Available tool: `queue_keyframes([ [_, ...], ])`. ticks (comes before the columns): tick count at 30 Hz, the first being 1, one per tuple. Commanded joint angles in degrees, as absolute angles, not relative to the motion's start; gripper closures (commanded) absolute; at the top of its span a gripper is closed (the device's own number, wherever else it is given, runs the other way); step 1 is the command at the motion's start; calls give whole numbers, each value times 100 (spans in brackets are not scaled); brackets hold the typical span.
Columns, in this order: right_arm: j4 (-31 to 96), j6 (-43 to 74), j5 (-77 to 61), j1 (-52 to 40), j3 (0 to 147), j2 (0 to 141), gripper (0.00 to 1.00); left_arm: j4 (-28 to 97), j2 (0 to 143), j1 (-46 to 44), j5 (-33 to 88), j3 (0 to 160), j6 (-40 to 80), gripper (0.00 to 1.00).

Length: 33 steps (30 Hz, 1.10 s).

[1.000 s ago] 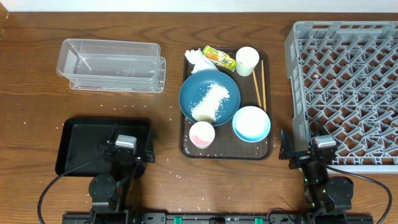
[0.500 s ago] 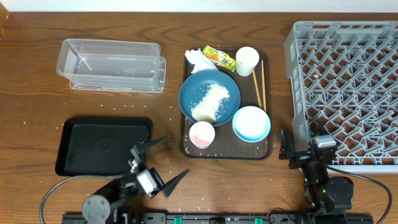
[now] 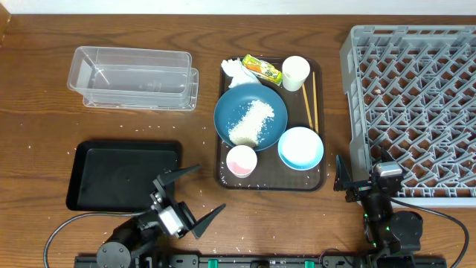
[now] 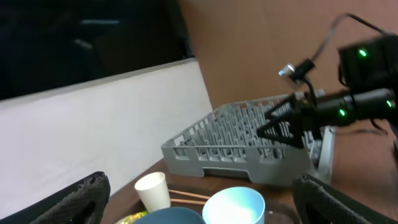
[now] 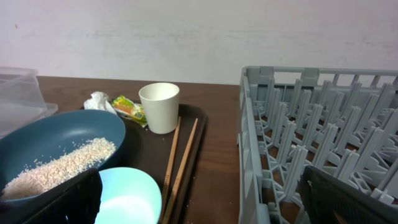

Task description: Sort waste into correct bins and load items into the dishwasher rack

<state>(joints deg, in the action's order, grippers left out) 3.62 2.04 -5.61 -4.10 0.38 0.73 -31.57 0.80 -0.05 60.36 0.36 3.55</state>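
- Dark wooden tabletop [image 3: 44, 126], bare over most of its left side.
- Brown serving tray [image 3: 269, 183] lies near its middle.
- Clear tub [image 3: 134, 78] sits left of the serving tray, toward the far edge.
- Black tray [image 3: 111, 175] lies left of it, toward the near edge.
- Grey dishwasher rack [image 3: 416, 112] stands just to its right.
- Stray rice grains [image 3: 206, 134] dot the wood by its left rim.

Table [image 3: 44, 134] seen from directly above; low wrist views, faced toward 2 and 12 o'clock, share white cup [image 4: 153, 190] and dishwasher rack [image 5: 298, 73].

The left gripper [image 3: 208, 188] is slewed off toward the right with jaws spread wide and empty, while the right gripper [image 3: 377, 182] points straight ahead, equally wide.
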Motion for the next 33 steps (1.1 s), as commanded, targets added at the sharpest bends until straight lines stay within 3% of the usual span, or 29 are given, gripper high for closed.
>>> queue_keyframes([
  [1, 386, 102, -541, -340, 32, 38, 1, -3203, 62, 16, 5634, 301, 829, 4],
  [4, 386, 102, -541, -340, 32, 38, 1, -3072, 132, 21, 5371, 545, 834, 4],
  [11, 386, 102, -541, -340, 32, 38, 1, -1022, 1382, 21, 5356, 1977, 825, 4],
  [16, 386, 102, -541, -340, 32, 38, 1, -412, 2827, 21, 6143, 3070, 714, 4],
  [24, 386, 102, -541, -340, 32, 38, 1, -1605, 4342, 21, 8228, 3476, 812, 2],
  [33, 386, 102, -541, -340, 32, 38, 1, -3350, 4912, 62, 7212, 3557, 2613, 2],
])
